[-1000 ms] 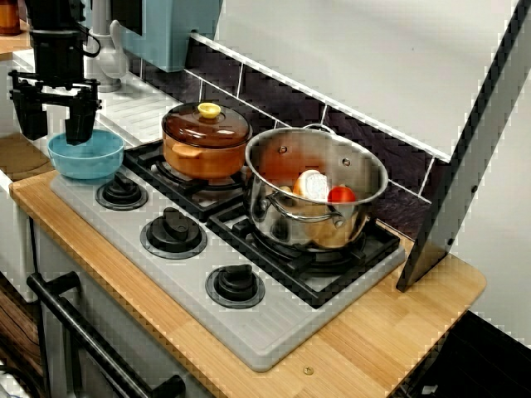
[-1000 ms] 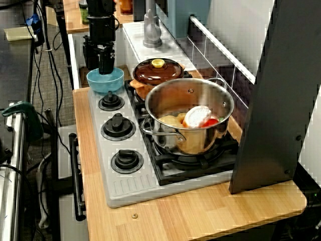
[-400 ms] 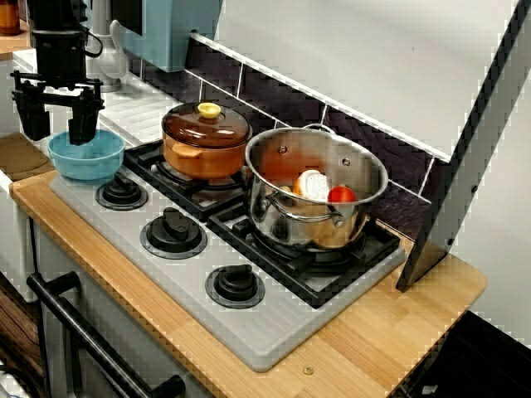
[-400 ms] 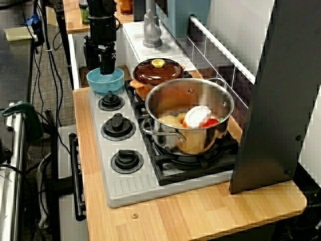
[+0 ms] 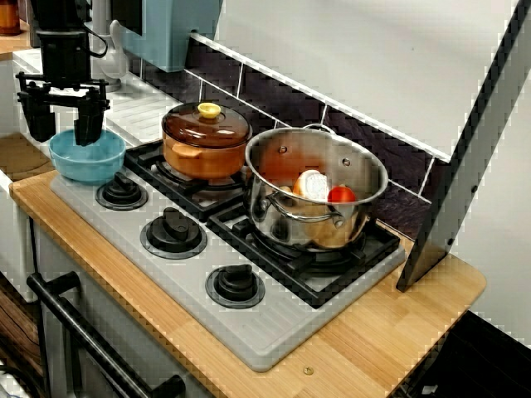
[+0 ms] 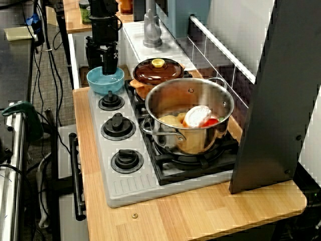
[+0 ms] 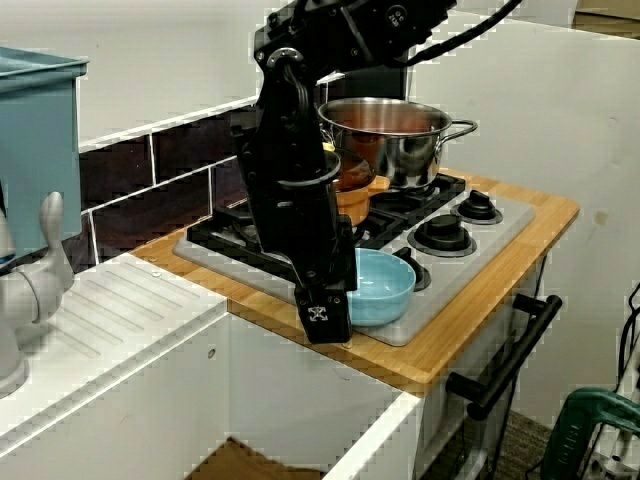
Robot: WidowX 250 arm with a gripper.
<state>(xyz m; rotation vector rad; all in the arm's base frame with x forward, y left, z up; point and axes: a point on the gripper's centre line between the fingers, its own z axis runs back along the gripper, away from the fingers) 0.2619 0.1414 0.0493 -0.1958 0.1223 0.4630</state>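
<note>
At the stove corner nearest the sink, a wide-open gripper hangs over a blue bowl.

A wooden counter point(image 5: 390, 332) carries a grey stove point(image 5: 274, 332). On the burner at the end by the dark slanted panel stands an uncovered steel pot point(image 5: 274, 220) with a red and a white piece of food inside. Just beside it, on the next burner, sits a brown pot point(image 5: 203, 156), its lid on and topped by a yellow knob point(image 5: 209, 109). The black gripper point(image 5: 62, 139) points straight down, jaws spread wide, holding nothing. One finger hangs over the hollow of the blue bowl point(image 5: 87, 162) and the other outside its rim; whether either touches it cannot be told. The bowl rests on the stove's corner, just behind the end dial point(image 5: 122, 192) and near the brown pot.
</note>
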